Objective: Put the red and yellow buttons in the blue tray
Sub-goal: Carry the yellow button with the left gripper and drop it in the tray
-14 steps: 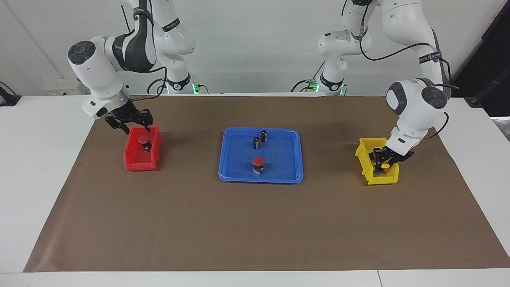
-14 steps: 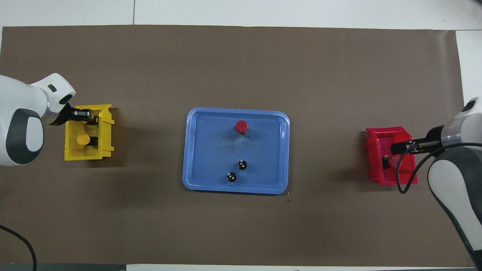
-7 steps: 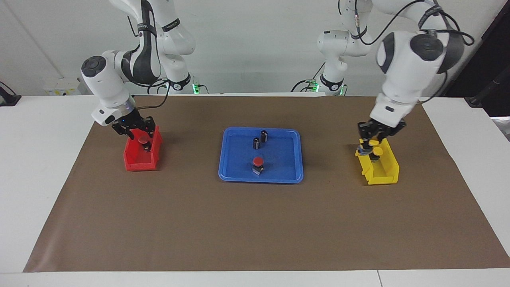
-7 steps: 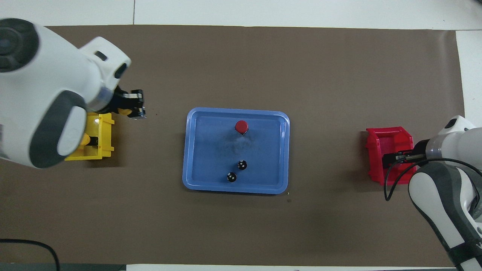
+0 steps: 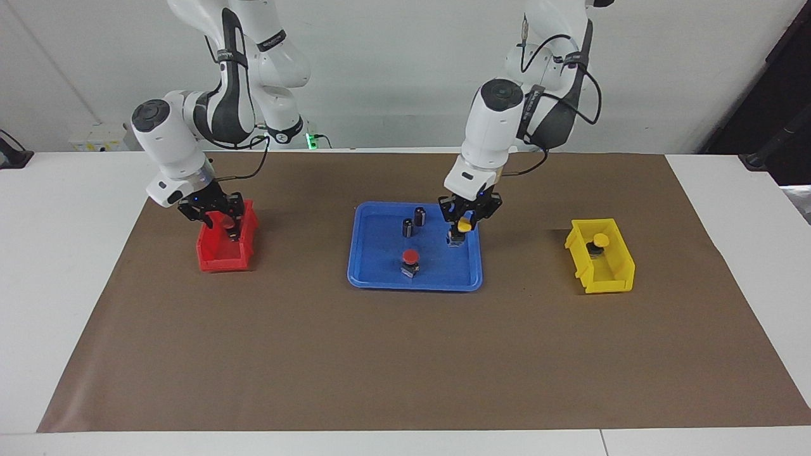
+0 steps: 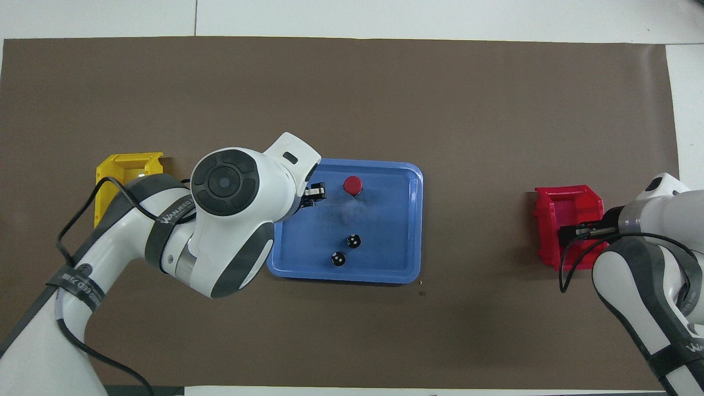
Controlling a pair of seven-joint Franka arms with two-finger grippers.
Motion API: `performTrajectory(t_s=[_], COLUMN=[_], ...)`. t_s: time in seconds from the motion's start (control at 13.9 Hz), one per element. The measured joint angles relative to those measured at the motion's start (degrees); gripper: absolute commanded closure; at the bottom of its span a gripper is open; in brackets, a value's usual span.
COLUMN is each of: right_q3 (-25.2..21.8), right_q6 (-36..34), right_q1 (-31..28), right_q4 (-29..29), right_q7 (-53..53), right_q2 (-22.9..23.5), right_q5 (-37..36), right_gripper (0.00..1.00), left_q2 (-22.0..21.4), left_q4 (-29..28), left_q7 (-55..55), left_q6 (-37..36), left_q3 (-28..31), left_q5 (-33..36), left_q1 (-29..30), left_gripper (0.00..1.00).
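The blue tray point(image 5: 380, 280) lies mid-table; it also shows in the overhead view point(image 6: 385, 220). One red button point(image 5: 411, 256) point(image 6: 352, 185) stands in it. My left gripper point(image 5: 465, 220) point(image 6: 315, 193) is shut on a yellow button point(image 5: 466, 223) and holds it low over the tray's part toward the left arm's end. A second yellow button point(image 5: 599, 240) sits in the yellow bin point(image 5: 611, 278) point(image 6: 124, 166). My right gripper point(image 5: 218, 217) point(image 6: 569, 234) is down in the red bin point(image 5: 218, 256) point(image 6: 572, 204), around a second red button point(image 5: 224, 220).
Two dark capless cylinders point(image 5: 408, 228) point(image 5: 420, 216) stand in the tray, nearer to the robots than the red button; they also show in the overhead view point(image 6: 353, 240) point(image 6: 338, 258). Brown paper point(image 5: 405, 354) covers the table.
My left gripper lifted a yellow button out of the yellow bin and carried it to over the blue tray. My right gripper came down into the red bin around the red button.
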Motion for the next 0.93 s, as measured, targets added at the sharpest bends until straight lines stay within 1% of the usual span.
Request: performTrajectory(t_s=[0.14, 0.29, 0.65, 0.72, 0.79, 0.86, 0.93], right_q3=[0.0, -0.04, 0.06, 0.09, 0.1, 0.1, 0.12], right_q6=[0.53, 0.65, 0.66, 0.67, 0.69, 0.71, 0.71], right_q1=[-0.24, -0.74, -0.83, -0.82, -0.82, -0.81, -0.79], right_q4=[-0.41, -0.55, -1.3, -1.57, -1.8, -1.96, -2.05], right_q7=[-0.96, -1.71, -1.88, -1.88, -1.88, -1.88, -1.88], right_q2=[0.23, 0.49, 0.62, 0.62, 0.62, 0.62, 0.62], right_q5=[0.0, 0.0, 0.0, 0.0, 0.0, 0.0, 0.0], right_gripper=[0.33, 0.35, 0.37, 0.42, 0.52, 0.65, 0.77], left_q2=[1.69, 3.03, 4.38, 4.83, 5.26, 5.59, 5.79], left_q4=[-1.02, -1.04, -1.02, -0.98, -0.88, -0.82, -0.77], left_q7=[-2.61, -3.74, -4.25, -4.3, -4.34, -4.39, -4.42], left_q6=[3.11, 4.57, 6.57, 7.05, 7.47, 7.88, 8.0], left_q3=[0.04, 0.05, 0.6, 0.7, 0.76, 0.82, 0.88], left_q5=[-0.01, -0.01, -0.01, -0.01, -0.01, -0.01, -0.01], left_q1=[-1.24, -1.89, -1.9, -1.89, -1.89, -1.88, -1.87], left_gripper=[0.98, 0.97, 0.96, 0.86, 0.66, 0.5, 0.41])
